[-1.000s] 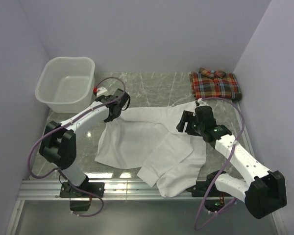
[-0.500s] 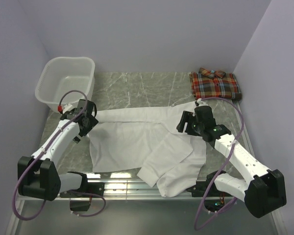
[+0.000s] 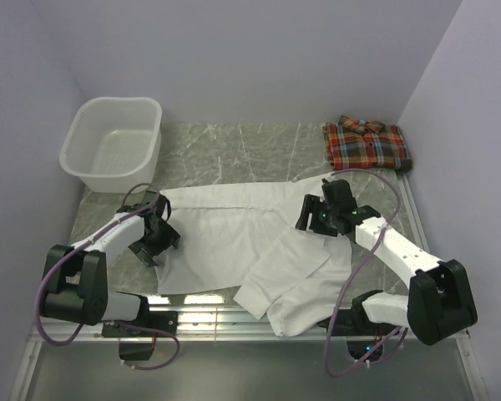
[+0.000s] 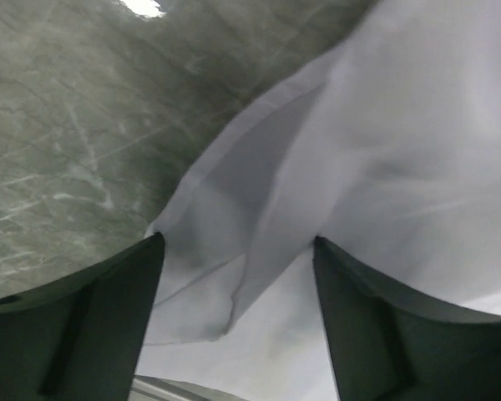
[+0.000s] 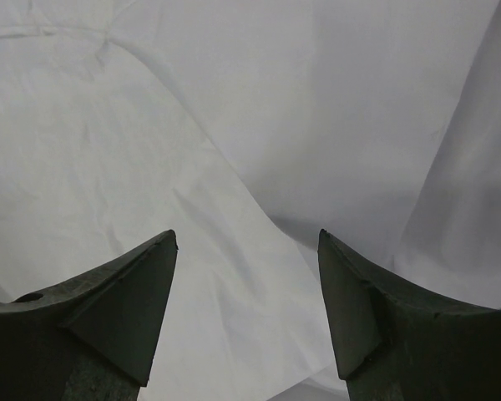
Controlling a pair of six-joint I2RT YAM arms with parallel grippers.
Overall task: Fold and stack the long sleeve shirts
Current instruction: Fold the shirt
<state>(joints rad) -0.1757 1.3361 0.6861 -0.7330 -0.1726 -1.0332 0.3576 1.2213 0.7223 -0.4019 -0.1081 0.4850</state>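
Note:
The white long sleeve shirt (image 3: 250,242) lies spread across the middle of the marble table (image 3: 250,150), one sleeve stretched along its back edge. My left gripper (image 3: 161,244) hangs open low over the shirt's left edge. In the left wrist view the open left gripper (image 4: 238,241) frames a loose fold of white cloth (image 4: 259,217), which the fingers do not pinch. My right gripper (image 3: 309,217) stands open over the shirt's right part; the right wrist view shows the open gripper (image 5: 246,235) with only flat white cloth (image 5: 234,125) below. The plaid shirt (image 3: 367,146) lies folded at the back right.
A white plastic laundry basket (image 3: 113,146) stands at the back left. Lilac walls close in the table on three sides. A metal rail (image 3: 234,322) runs along the near edge by the arm bases.
My left gripper carried the shirt's cloth from near the basket out to the left, let it go and dropped to the shirt's left edge. The right gripper shifted slightly down.

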